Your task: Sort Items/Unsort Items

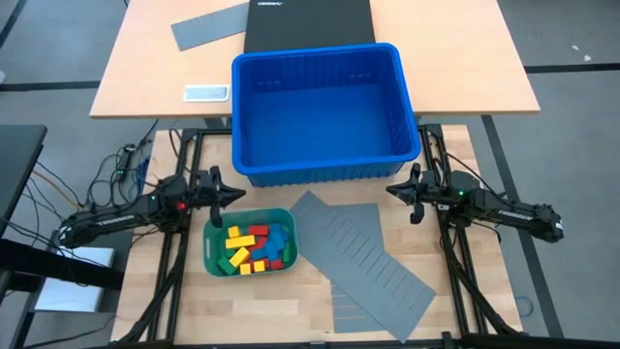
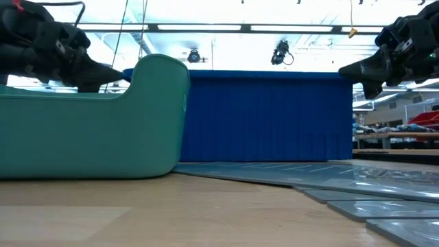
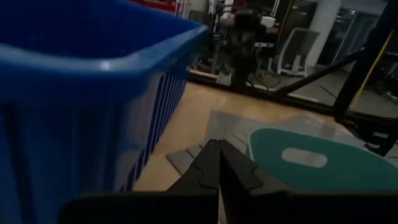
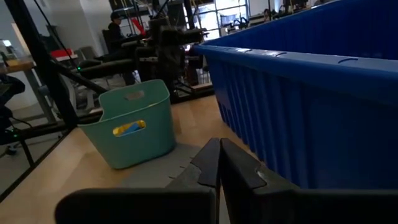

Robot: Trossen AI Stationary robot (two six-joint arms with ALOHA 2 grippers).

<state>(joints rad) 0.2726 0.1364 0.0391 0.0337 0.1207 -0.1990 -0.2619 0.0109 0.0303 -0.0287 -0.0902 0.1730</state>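
High view: the left gripper (image 1: 235, 196) hangs with its fingers pressed together and empty, just above the far rim of the teal-green tray (image 1: 215, 254), between that tray and the large blue bin (image 1: 242, 145). The right gripper (image 1: 391, 190) mirrors it on the opposite side, fingers likewise together and empty, near the bin's front right corner. The toy blocks (image 1: 256, 248), red, yellow, green and blue, lie heaped inside the tray. Grey slotted divider sheets (image 1: 373, 262) lie overlapping on the wooden table (image 1: 291, 320) beside the tray, reaching toward the bin.

Low view: the tray wall (image 2: 82, 137) fills the near left, with the bin's blue wall (image 2: 267, 116) behind it. Both dark grippers hang clear of the table, one at each upper corner.

Left wrist view: this arm's fingers (image 3: 208, 171) meet at their tips, holding nothing; the bin wall (image 3: 87, 93) stands alongside, the tray rim (image 3: 323, 171) ahead.

Right wrist view: the fingers (image 4: 214, 163) are closed together, empty. The tray (image 4: 134, 127) stands beyond them, a yellow and blue block showing through its handle slot; the bin (image 4: 311, 93) rises beside.
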